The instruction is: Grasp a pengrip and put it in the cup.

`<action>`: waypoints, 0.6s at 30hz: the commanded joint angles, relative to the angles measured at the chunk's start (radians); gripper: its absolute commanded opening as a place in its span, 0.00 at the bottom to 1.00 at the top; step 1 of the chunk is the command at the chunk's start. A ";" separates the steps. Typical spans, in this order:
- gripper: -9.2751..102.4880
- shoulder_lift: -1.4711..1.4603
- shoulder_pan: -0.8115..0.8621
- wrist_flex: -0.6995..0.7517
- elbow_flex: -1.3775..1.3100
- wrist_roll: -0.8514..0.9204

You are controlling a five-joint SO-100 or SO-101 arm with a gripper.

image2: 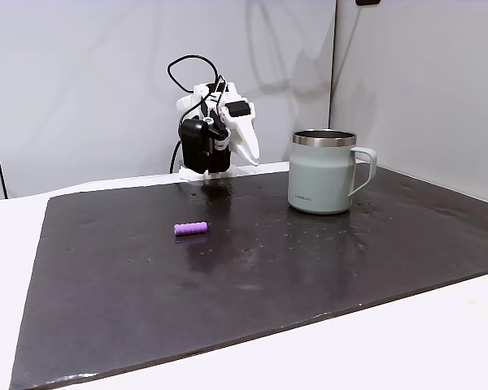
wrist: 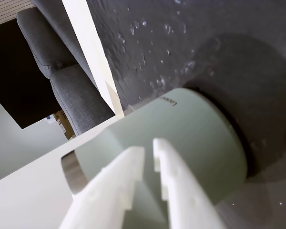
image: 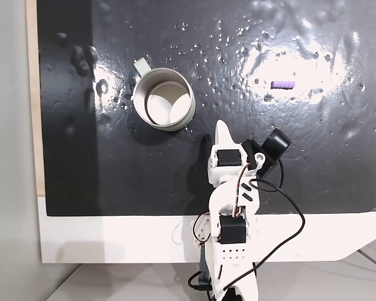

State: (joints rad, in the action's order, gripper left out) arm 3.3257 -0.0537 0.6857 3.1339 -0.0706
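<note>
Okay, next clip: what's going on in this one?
A small white robot arm sits folded at the edge of a wet black mat, its gripper empty, fingers nearly together with a narrow gap, pointing toward the pale grey-green metal mug. The mug stands upright on the mat with nothing visible inside it in a fixed view from above. The small purple ribbed rubber tube lies on its side on the mat, well apart from both mug and gripper. Nothing has been picked up yet.
</note>
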 commanded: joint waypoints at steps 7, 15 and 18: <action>0.08 0.012 -0.015 -0.052 0.055 0.032; 0.08 0.012 -0.012 -0.017 0.032 0.031; 0.08 0.012 -0.009 0.086 -0.092 0.081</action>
State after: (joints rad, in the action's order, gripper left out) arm 3.3257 -0.0598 0.7118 3.1247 -0.0414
